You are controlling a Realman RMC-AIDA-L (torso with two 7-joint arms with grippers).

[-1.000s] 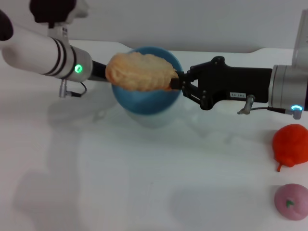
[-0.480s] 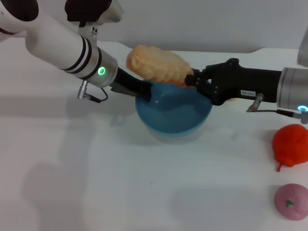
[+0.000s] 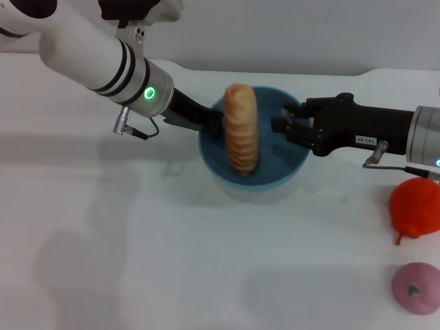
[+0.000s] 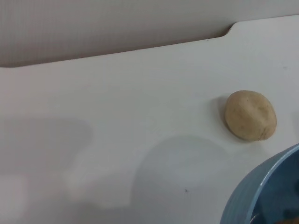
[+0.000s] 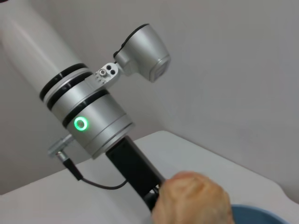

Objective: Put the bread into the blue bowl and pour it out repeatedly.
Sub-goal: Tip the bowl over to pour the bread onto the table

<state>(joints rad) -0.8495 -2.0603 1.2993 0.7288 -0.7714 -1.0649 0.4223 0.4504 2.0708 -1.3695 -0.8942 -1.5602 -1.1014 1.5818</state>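
The blue bowl (image 3: 287, 165) sits right of centre on the white table. My left gripper (image 3: 214, 127) is shut on its left rim. The bread (image 3: 240, 130) stands on end inside the bowl, ribbed orange side showing, leaning on the back rim. My right gripper (image 3: 280, 118) is open at the bowl's right rim, a short gap from the bread. The right wrist view shows the bread's top (image 5: 191, 199), a sliver of the bowl (image 5: 256, 213) and the left arm (image 5: 91, 123) behind it. The left wrist view shows the bowl's rim (image 4: 261, 186).
A red-orange toy (image 3: 414, 206) and a pink round toy (image 3: 416, 287) lie at the table's right edge. A small beige ball (image 4: 250, 115) lies behind the bowl, seen only in the left wrist view. A wall runs along the table's back.
My left arm has carried the bowl to the right and under the bread. My right gripper has let go of the bread, which has dropped on end into the bowl.
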